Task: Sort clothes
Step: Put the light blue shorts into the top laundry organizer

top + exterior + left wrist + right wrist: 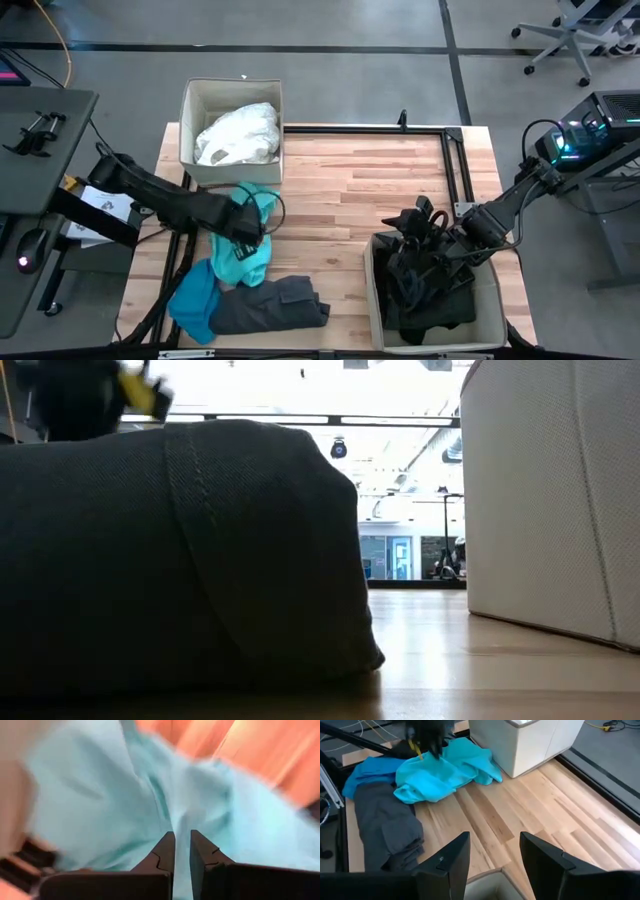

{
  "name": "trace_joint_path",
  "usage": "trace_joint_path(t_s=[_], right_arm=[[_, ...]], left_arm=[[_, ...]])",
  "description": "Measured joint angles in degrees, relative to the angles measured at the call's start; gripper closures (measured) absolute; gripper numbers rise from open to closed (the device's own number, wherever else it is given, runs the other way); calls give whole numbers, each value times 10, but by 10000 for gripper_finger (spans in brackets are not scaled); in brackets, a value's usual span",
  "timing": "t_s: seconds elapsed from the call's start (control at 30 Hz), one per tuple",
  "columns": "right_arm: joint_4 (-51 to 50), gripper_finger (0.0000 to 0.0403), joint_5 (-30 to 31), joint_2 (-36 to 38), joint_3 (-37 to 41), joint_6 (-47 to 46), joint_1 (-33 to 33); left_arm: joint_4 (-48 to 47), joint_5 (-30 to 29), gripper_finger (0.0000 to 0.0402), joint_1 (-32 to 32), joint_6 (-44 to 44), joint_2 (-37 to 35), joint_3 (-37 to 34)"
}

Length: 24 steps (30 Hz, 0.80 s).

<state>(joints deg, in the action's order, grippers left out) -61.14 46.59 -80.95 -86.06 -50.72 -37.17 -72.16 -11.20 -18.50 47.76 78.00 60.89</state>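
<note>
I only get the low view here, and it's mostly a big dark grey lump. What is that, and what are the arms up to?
Observer: It's a dark grey garment lying at the table's near edge, right before your camera.
Operator: And the pale wall on my right?
Observer: A beige bin filled with dark clothes; the right gripper hovers over it, fingers apart, holding nothing.
Operator: Where's the other arm?
Observer: The left gripper has pinched shut on a turquoise garment at the table's left middle.
Operator: Any more bins?
Observer: A second bin, at the far left, holds white clothes.
</note>
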Motion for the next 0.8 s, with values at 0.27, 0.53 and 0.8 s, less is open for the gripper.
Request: trace_joint_path(t_s=[0.27,0.53,0.8], right_arm=[[1,238,8,0,0,0,0],[6,238,9,0,0,2,0],[7,238,13,0,0,-3,0]], left_arm=[[-89,-197,401,0,-41,-29,338],[-95,-245,401,25,-200,-35,503],[-105,-114,374,28,-264,-35,393]])
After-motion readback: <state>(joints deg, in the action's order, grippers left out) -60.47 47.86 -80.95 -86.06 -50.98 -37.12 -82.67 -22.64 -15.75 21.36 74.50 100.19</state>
